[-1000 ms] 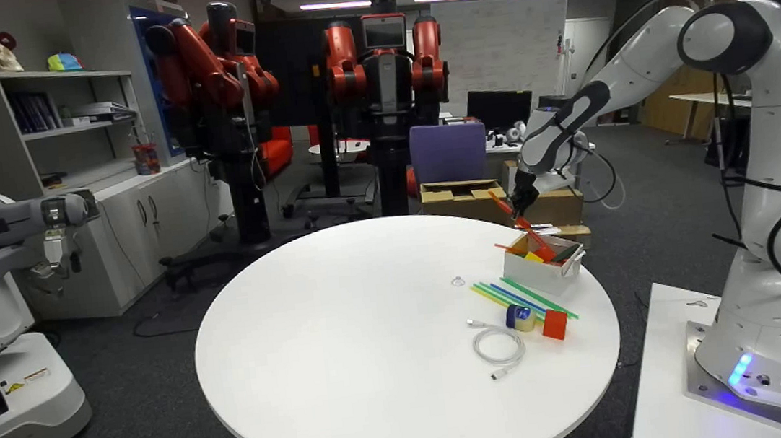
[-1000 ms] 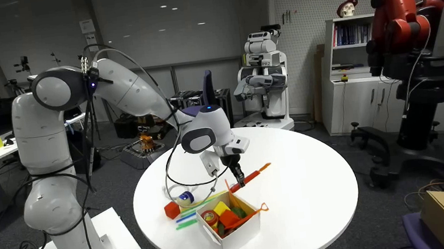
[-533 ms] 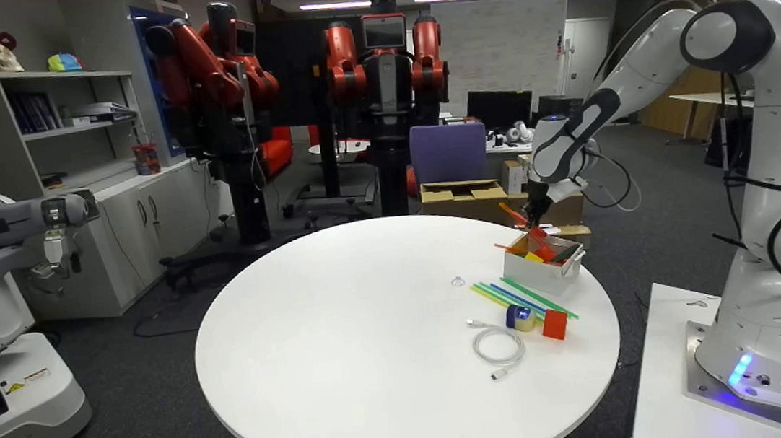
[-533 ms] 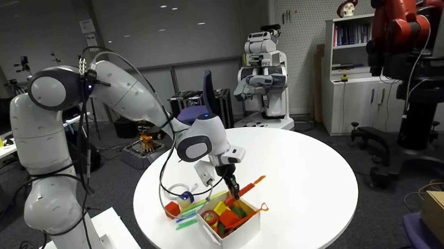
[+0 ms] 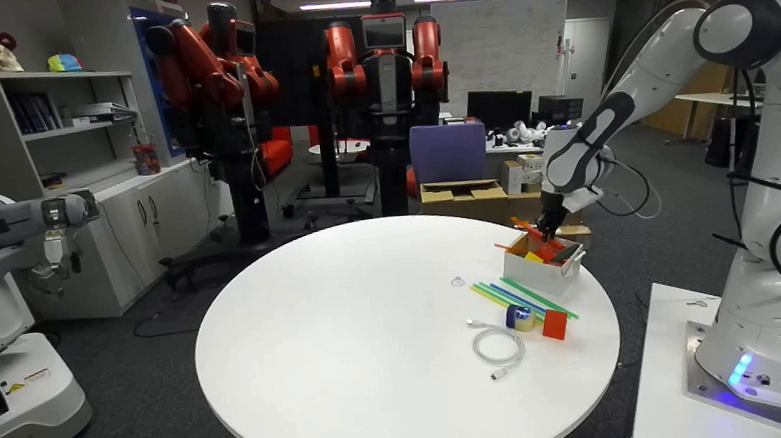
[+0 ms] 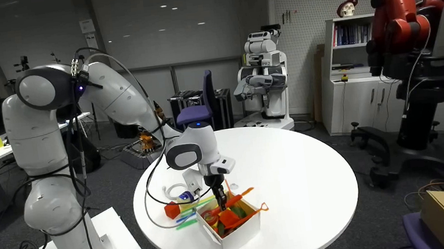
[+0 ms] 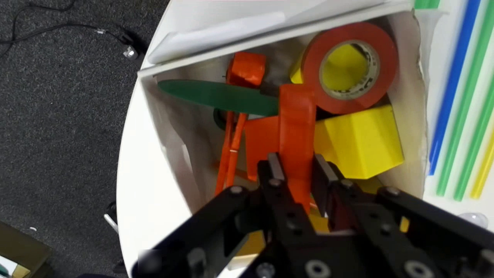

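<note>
Gripper [image 7: 298, 164] comes first from my seat: at the lower middle of the wrist view it is clamped on a red tool [image 7: 296, 123], pinching both long sides. The tool lies over the contents of the white box [image 6: 242, 237], flat end toward the top of that frame; in an exterior view its orange tip [image 6: 248, 191] shows past the rim, right of center. I take it for light plastic, stiff along its length, unlikely to crush, perhaps smooth enough to swivel in my grasp. Near mid-length, across the narrow width, seems the place to hold it, so neither end dips. Whether it touches anything beneath, I can't tell. Beyond it in the wrist view are red tape [image 7: 387, 69] at the upper right, a yellow block [image 7: 361, 141] right of center and a dark green piece [image 7: 216, 94] left of the tool's end. The box looks like thin card; I'd expect it to give. Farther out, slim colored tubes [image 7: 453, 87] line the right edge of that view, and a red cube [image 5: 555, 325] sits on the round table [image 5: 348, 368], lower right in an exterior view.
</note>
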`<control>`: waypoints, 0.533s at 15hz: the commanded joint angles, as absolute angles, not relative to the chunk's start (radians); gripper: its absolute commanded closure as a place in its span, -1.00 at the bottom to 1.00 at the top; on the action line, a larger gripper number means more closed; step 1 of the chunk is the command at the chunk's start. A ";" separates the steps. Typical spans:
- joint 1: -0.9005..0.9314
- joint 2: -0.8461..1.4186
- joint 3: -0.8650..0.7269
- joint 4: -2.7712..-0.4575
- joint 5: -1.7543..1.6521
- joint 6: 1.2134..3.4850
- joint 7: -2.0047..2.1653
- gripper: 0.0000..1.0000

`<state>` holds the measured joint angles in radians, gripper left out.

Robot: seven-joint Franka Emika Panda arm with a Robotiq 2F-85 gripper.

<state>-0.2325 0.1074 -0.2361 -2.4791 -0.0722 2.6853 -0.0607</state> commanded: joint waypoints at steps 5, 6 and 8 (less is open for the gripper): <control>-0.224 0.031 -0.242 -2.581 -0.162 2.707 -0.062 0.88; -0.224 0.027 -0.243 -2.587 -0.178 2.708 -0.062 0.88; -0.224 0.019 -0.243 -2.597 -0.198 2.708 -0.061 0.02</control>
